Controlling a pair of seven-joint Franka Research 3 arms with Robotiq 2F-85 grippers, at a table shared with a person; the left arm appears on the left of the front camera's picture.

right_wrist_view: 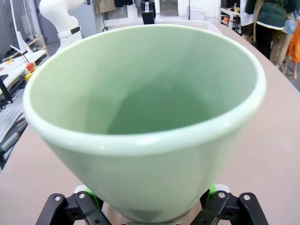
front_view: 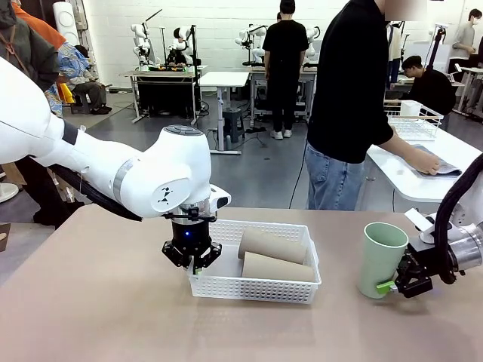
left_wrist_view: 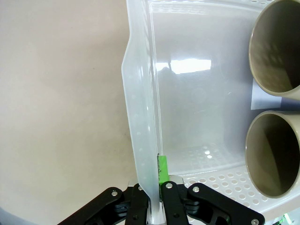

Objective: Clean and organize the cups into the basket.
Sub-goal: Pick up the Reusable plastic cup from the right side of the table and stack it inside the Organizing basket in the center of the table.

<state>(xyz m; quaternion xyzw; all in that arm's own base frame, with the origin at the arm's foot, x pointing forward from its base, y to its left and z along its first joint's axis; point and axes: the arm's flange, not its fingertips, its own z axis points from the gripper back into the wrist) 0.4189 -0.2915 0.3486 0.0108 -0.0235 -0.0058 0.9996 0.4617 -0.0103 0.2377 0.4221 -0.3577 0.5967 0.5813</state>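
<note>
The white perforated basket (front_view: 226, 285) sits mid-table with two tan cups (front_view: 273, 243) (front_view: 278, 267) lying side by side in it, mouths toward the left arm. My left gripper (front_view: 192, 258) is shut on the basket's left end wall (left_wrist_view: 140, 117), one finger on each side. In the left wrist view both tan cups (left_wrist_view: 276, 47) (left_wrist_view: 272, 159) show their open mouths. To the right of the basket the mint green cup (front_view: 381, 259) stands upright, leaning slightly. My right gripper (front_view: 392, 286) is shut low on its base. The green cup (right_wrist_view: 145, 117) looms over that gripper (right_wrist_view: 150, 208), green pads (right_wrist_view: 213, 191) on either side.
A person stands past the far right corner, wiping a neighbouring white table with a cloth (front_view: 441, 167); a white wire basket (front_view: 413, 121) sits there. Bare tan tabletop (front_view: 90, 302) stretches left and in front of the basket.
</note>
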